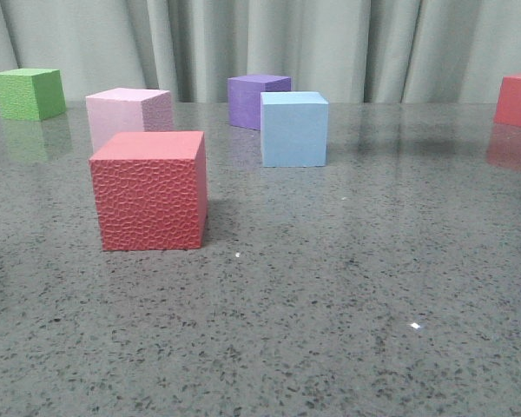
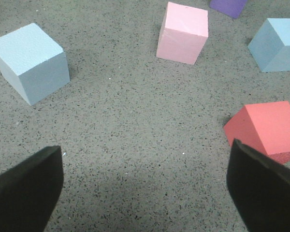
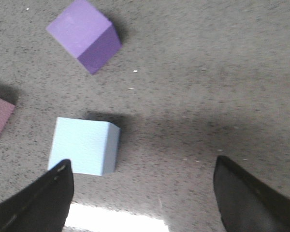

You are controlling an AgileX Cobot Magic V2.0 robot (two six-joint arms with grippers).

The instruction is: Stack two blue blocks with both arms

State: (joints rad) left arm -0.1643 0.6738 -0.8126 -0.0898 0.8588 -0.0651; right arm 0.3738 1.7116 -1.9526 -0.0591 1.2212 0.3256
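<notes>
One pale blue block stands mid-table, in front of the purple cube. In the left wrist view two blue blocks show: one far to one side and one at the opposite edge. My left gripper is open above bare table, both black fingers apart from every cube. My right gripper is open too. A blue block lies just beyond one of its fingers, outside the gap. Neither gripper appears in the front view.
A textured red cube sits front left, with a pale pink cube behind it. A green cube is far left and another red cube far right. A curtain hangs behind the grey speckled table.
</notes>
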